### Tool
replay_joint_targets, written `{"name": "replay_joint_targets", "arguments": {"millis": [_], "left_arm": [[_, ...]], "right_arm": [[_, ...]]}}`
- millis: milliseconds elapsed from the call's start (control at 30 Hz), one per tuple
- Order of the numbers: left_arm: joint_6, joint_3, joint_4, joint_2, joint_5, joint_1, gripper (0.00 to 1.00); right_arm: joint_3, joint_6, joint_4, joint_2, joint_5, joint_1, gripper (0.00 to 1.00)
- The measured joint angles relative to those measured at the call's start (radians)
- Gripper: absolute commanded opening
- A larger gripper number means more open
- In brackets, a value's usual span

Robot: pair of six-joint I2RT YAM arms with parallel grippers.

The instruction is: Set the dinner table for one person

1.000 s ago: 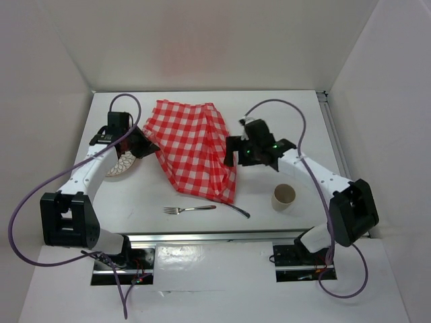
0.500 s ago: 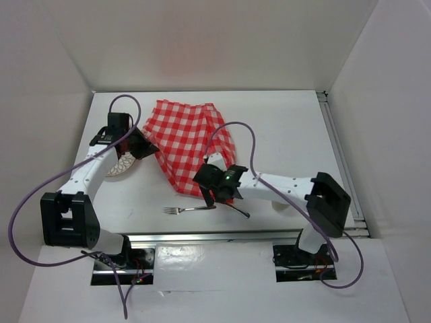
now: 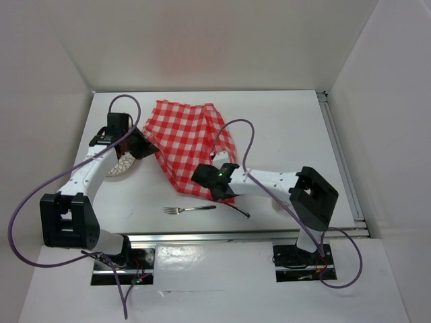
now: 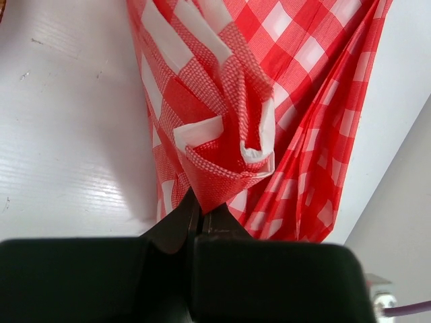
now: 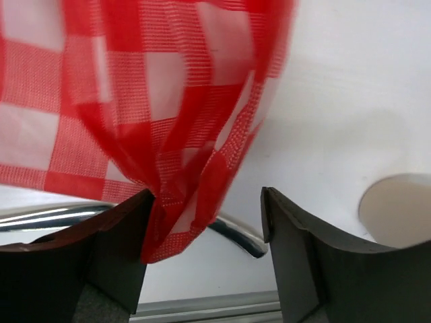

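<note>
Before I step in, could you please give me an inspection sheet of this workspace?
Surface: dinner table, white and matte; no spills seen.
Job's things: checked cloth bunched, not spread; fork near the front edge; patterned plate partly under the left arm; paper cup to the right; metal utensil handle poking out by the cloth's near corner.
Clutter: nothing seen.
Pincers: left pincer shut on the cloth's left corner; right pincer open, the cloth's near corner between its fingers.
Cables: purple cables loop free; the right one arcs over the cloth.
Surroundings: white walls on three sides; metal rail along the near edge.
</note>
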Motion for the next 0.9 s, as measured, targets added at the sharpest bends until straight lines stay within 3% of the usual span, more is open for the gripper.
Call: {"name": "replay_joint_targets", "arguments": {"millis": [67,200,233,267,467,667,767,900], "left_arm": [[0.003,0.0,-0.001,-0.003,-0.001,0.0,0.0],[0.016,0.0,0.0,-0.008,-0.003,0.0,0.0],[0.017,0.0,0.0,-0.008,-0.003,0.0,0.0],[0.018,-0.001,0.0,-0.008,-0.003,0.0,0.0],[0.016,-0.005,0.0,-0.008,-0.003,0.0,0.0],[0.013,0.067,-0.031,0.012,0.003,0.0,0.0],[0.018,0.294,-0.084,0.111,0.035,0.0,0.0],[0.047,0.873,-0.165,0.374,0.1,0.002,0.0]], "right_arm": [[-0.054,-0.011,0.031,-0.056,-0.006,-0.033,0.62],[-0.179,-0.056,0.129,-0.218,-0.06,-0.079,0.23],[-0.203,-0.06,0.156,-0.258,-0.083,-0.088,0.05],[-0.22,-0.066,0.18,-0.289,-0.101,-0.098,0.0],[-0.301,-0.081,0.307,-0.428,-0.232,-0.187,0.0],[-0.274,-0.143,0.377,-0.491,-0.389,-0.411,0.0],[-0.126,-0.209,0.401,-0.435,-0.582,-0.657,0.0],[0.248,-0.232,0.476,-0.23,-0.872,-0.994,0.0]]}}
